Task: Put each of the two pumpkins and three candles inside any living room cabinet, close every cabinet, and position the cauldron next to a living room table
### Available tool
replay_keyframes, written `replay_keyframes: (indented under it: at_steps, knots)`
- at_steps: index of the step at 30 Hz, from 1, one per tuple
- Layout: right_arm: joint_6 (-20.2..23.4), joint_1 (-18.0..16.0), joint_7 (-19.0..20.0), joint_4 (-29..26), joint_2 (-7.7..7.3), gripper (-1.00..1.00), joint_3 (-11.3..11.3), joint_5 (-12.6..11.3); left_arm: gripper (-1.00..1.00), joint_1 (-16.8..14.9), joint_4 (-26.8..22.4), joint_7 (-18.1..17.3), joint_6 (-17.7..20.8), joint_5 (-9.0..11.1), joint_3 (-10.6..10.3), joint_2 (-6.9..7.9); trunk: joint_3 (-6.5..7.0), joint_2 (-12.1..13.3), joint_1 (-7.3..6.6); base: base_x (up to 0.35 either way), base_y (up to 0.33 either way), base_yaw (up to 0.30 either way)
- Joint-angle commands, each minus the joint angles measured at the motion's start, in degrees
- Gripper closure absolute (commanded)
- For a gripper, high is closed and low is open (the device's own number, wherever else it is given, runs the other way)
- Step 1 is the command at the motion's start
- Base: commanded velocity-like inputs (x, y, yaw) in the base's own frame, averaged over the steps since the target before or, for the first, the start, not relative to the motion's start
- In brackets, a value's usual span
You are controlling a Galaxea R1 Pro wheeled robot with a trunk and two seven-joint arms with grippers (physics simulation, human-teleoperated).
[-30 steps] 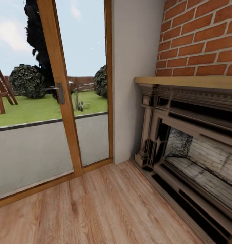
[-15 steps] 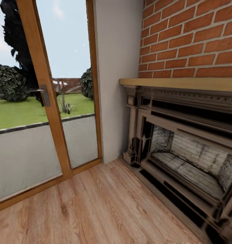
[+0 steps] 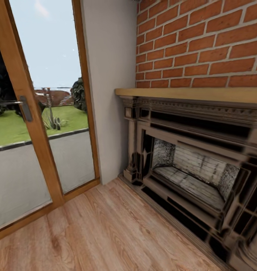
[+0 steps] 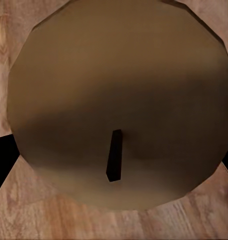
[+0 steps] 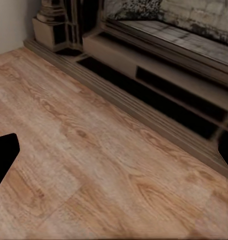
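Panning right, the head camera brought the fireplace (image 3: pixel 192 165) fuller into view; left fingers (image 4: pixel 0 160) clamped a candle (image 4: pixel 119 100), right fingers (image 5: pixel 4 155) spread, empty.

Dark fireplace (image 3: pixel 188 165) with pale wood mantel (image 3: pixel 192 93) stands against brick wall (image 3: pixel 203 45). Glazed wood-framed door (image 3: pixel 38 124), metal handle (image 3: pixel 19 107), adjoins grey wall (image 3: pixel 106 82). Wood plank floor (image 3: pixel 106 229) throughout
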Motion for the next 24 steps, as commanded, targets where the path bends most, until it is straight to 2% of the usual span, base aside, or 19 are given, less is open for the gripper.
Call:
replay_keyframes:
  at_steps: [1, 7, 12, 24]
  knots:
    - [-0.09, -0.03, -0.36, 0.08, 0.03, -1.0, 0.48, -0.15, 1.0, -0.12, -0.19, 0.46, -0.24, 0.0, -0.4, -0.02, -0.03, -0.04, 0.0, -0.006, -0.006, -0.27]
    - [-0.01, 0.0, -0.36, 0.08, 0.09, -1.0, 0.48, -0.16, 1.0, -0.12, -0.16, 0.41, 0.2, 0.0, -0.4, -0.21, 0.06, -0.04, 0.0, -0.153, -0.15, -0.27]
    - [2.33, -0.01, -0.15, 0.08, 0.13, -1.0, 0.54, -0.1, 1.0, -0.12, 0.39, 0.42, 3.24, 0.0, -0.4, -0.36, 0.07, -0.04, 0.0, -0.227, -0.22, -0.27]
    - [3.91, -0.02, -0.01, 0.08, 0.13, -1.0, 0.65, 0.24, 1.0, -0.12, 0.95, 0.45, 4.12, 0.0, -0.4, -0.75, -0.34, -0.04, 0.0, -0.018, -0.016, -0.261]
